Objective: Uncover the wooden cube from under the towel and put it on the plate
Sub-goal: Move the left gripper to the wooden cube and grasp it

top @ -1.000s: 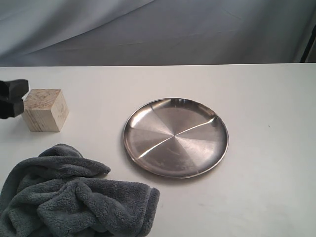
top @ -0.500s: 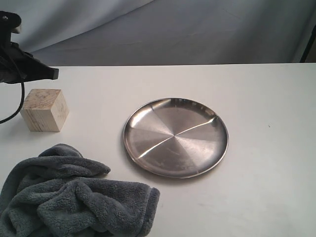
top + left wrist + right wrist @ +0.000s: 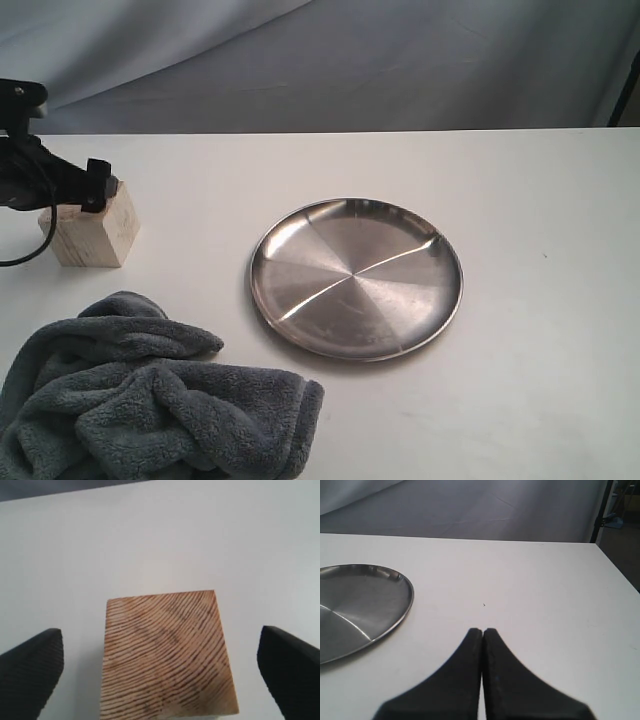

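Your left hand (image 3: 161, 672) is open wide, one finger each side of the block (image 3: 167, 655), which sits on the table (image 3: 520, 200) near the plate (image 3: 355, 278). Close off-centre and the block could twist or slip. Your right hand (image 3: 483, 645) is closed, empty.

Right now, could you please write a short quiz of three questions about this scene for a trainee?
1. True or false: the wooden cube lies on the plate.
2. The left gripper is: A) open, one finger on each side of the cube; B) shut on the cube; C) out of view.
3. Fill in: the right gripper is ____.
Key: 1 false, the cube stands apart from the plate; 2 A; 3 shut.
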`<action>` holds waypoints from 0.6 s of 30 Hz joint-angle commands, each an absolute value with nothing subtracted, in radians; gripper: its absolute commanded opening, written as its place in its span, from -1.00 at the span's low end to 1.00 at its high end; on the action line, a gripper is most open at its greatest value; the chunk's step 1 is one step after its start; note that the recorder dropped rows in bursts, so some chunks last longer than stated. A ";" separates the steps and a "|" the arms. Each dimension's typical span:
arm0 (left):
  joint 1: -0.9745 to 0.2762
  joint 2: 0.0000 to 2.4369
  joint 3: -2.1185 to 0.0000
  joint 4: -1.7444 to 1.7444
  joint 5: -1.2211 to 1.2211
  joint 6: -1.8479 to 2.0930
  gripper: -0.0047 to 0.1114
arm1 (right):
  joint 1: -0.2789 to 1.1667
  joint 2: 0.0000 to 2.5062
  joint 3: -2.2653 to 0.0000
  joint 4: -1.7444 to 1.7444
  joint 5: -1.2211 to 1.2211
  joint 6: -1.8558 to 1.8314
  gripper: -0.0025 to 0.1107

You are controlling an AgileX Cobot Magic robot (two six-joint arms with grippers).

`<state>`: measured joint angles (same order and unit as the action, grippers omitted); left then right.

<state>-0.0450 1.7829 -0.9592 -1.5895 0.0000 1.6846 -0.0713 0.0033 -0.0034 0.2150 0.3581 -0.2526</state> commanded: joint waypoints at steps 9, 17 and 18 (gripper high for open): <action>-0.046 1.849 -0.987 -1.526 0.049 1.683 0.88 | -0.070 0.000 0.000 0.220 0.346 -0.254 -0.96; -0.046 1.852 -1.018 -1.538 0.022 1.652 0.88 | -0.070 0.000 0.000 0.220 0.346 -0.254 -0.96; -0.046 1.852 -1.018 -1.538 0.022 1.652 0.88 | -0.070 0.000 0.000 0.220 0.346 -0.254 -0.96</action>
